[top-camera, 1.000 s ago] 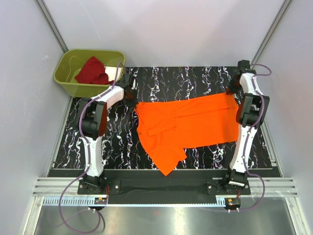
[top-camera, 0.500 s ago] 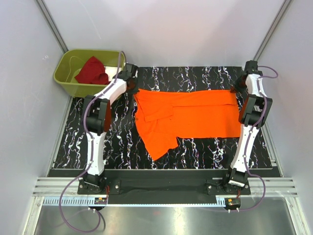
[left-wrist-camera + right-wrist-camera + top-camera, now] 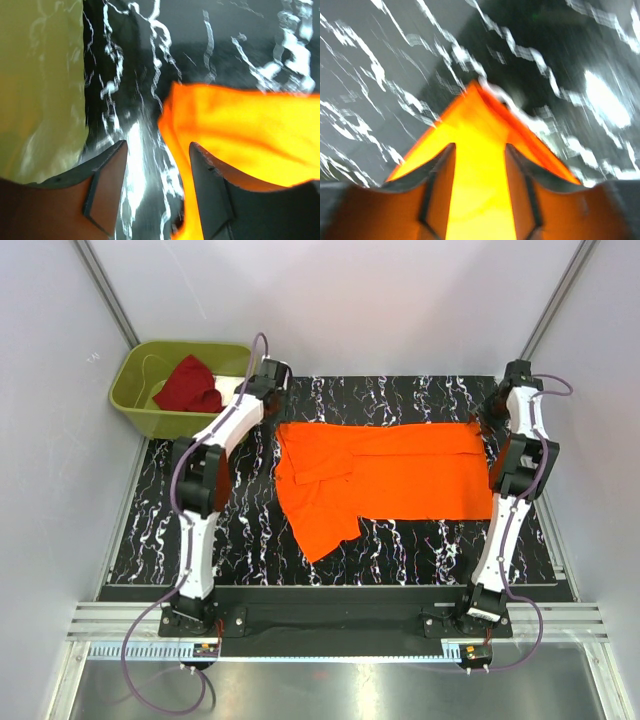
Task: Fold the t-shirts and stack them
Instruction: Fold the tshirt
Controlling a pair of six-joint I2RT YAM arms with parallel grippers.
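Note:
The bright orange t-shirt [image 3: 385, 475] lies spread across the black marbled table, with one sleeve end hanging toward the front left [image 3: 320, 530]. My left gripper [image 3: 270, 400] hovers at its far left corner. In the left wrist view that gripper [image 3: 157, 147] is open, and the orange edge [image 3: 240, 135] lies below, beside the right finger. At the shirt's far right corner my right gripper [image 3: 490, 412] is also open [image 3: 480, 147], with the orange corner [image 3: 477, 125] lying flat under the gap. The dark red t-shirt [image 3: 190, 385] sits crumpled in the bin.
The olive-green plastic bin [image 3: 135, 405] stands on the table's back left corner, close to my left wrist; its wall [image 3: 40, 85] shows in the left wrist view. White walls close in on both sides. Bare table [image 3: 420, 540] lies in front of the orange shirt.
The left gripper drew the orange shirt's far left corner toward the back, then both grippers opened and let the shirt go. The shirt now lies flatter and farther back.

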